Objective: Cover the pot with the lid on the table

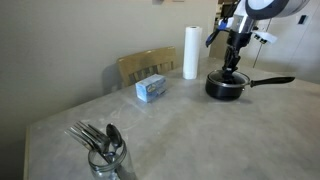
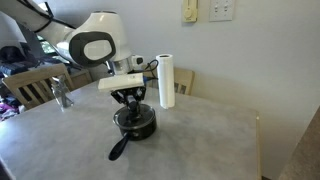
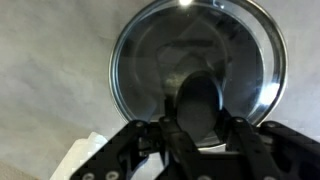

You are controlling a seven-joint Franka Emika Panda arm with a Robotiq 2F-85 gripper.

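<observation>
— Now, gripper status?
— My gripper pinches the lid by its black knob, jaws tight either side.
— And the lid's position?
— Over the pot on the table; apparently seated, though rim contact is unclear.

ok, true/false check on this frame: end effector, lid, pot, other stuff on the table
1. The end effector has its fingers on either side of the lid's black knob. True.
2. The pot's handle points toward the paper towel roll. False: it points away from the roll.
3. The paper towel roll lies on its side. False: it stands upright.
4. The glass jar holds cutlery. True.
</observation>
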